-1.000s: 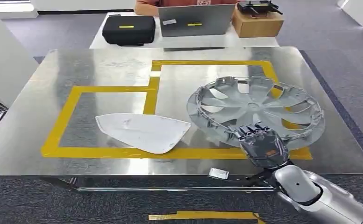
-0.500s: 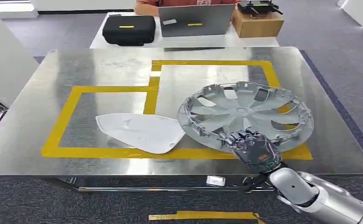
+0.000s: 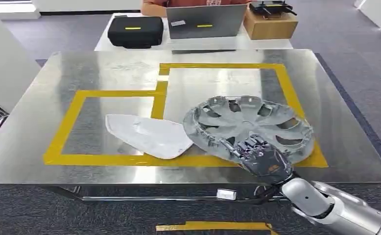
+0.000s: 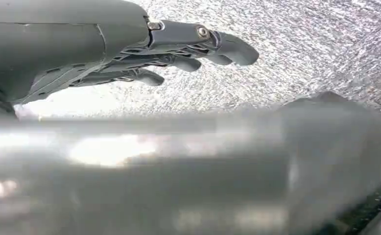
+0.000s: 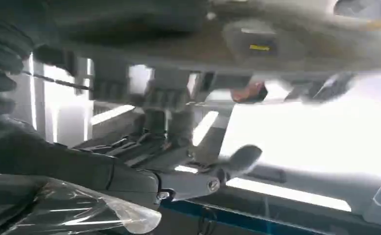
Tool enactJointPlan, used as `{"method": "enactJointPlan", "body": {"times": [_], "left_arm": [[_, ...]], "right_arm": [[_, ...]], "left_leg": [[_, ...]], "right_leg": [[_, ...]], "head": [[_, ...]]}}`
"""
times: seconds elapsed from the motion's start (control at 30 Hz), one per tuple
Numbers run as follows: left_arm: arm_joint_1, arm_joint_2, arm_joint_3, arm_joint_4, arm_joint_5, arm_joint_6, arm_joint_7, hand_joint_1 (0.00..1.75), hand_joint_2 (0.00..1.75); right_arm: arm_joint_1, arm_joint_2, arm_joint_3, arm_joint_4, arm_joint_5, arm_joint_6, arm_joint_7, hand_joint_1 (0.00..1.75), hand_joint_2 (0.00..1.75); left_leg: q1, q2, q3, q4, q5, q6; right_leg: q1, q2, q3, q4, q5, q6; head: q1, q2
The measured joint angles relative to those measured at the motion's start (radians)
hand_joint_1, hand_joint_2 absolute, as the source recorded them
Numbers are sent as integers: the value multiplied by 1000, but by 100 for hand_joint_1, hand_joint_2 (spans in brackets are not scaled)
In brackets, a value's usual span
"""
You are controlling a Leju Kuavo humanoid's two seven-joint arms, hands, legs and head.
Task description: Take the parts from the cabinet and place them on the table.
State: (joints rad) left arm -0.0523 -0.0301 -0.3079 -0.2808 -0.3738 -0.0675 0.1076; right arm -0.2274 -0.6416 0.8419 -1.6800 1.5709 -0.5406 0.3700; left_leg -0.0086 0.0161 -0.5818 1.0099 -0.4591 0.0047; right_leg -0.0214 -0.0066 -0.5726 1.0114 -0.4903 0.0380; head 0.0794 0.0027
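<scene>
So the robot's right hand [image 3: 262, 160] grips the near rim of a grey wheel cover [image 3: 250, 127], fingers [image 3: 250, 145] curled over the edge. The wheel cover sits low over the metal table [image 3: 105, 73], inside the right yellow tape box [image 3: 218, 66], its near side propped a little by the hand; can't really tell whether the far edge touches the surface. Just left of it lies a white mirror cover [image 3: 147, 137], flat on the table in the left taped area, its tip right beside the wheel cover's rim, maybe touching, hard to say.

The right wrist view is blurry, but the thumb [image 5: 237, 159] and darker fingers reach in against the ribbed inner side of the wheel cover [image 5: 178, 98].

The left hand [image 4: 130, 54] hangs over speckled carpet [image 4: 316, 44] with its fingers stretched out and apart, holding nothing.

Behind the table there's a second desk with a black case [image 3: 134, 30], a laptop [image 3: 205, 22] and a cardboard box [image 3: 269, 24], and a person [image 3: 154, 6] sits behind the laptop
</scene>
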Motion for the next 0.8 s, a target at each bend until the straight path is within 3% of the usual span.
{"method": "enactJointPlan", "body": {"times": [0.33, 0.37, 0.47, 0.73, 0.8], "left_arm": [[-2, 0, -2, 0, 3, 0, -1, 0, 175], [-3, 0, -2, 0, 4, 0, -2, 0, 0], [-4, 0, -3, 0, 6, 5, -6, 0, 0], [-4, 0, -3, 0, 18, 38, -6, 0, 0], [-4, 0, -3, 0, 22, 38, -6, 0, 0]], "right_arm": [[-7, -1, 0, 0, 0, -1, -2, 0, 0], [-7, -1, 0, 0, 0, -1, -2, 0, 0], [-9, -1, 0, 0, 0, 0, 15, 0, 0], [-44, -15, -2, -29, 0, 28, 200, 0, 0], [-58, -30, -15, -57, 0, 20, 206, 0, 0]], "left_leg": [[0, 0, 0, 0, 0, 0], [0, 0, 0, 0, 0, 0], [0, 0, 0, 0, 0, 0], [0, 0, 0, 1, 0, 0], [0, 0, 0, 2, 0, 0]], "right_leg": [[0, 0, 0, 0, 0, 0], [0, 0, 0, 0, 0, 0], [0, 1, 0, 0, 0, 0], [0, 1, 0, 0, 1, 1], [0, 1, 0, 0, 1, 1]], "head": [[0, 0], [-1, 0], [0, 0], [-1, 0], [-1, 0]]}}
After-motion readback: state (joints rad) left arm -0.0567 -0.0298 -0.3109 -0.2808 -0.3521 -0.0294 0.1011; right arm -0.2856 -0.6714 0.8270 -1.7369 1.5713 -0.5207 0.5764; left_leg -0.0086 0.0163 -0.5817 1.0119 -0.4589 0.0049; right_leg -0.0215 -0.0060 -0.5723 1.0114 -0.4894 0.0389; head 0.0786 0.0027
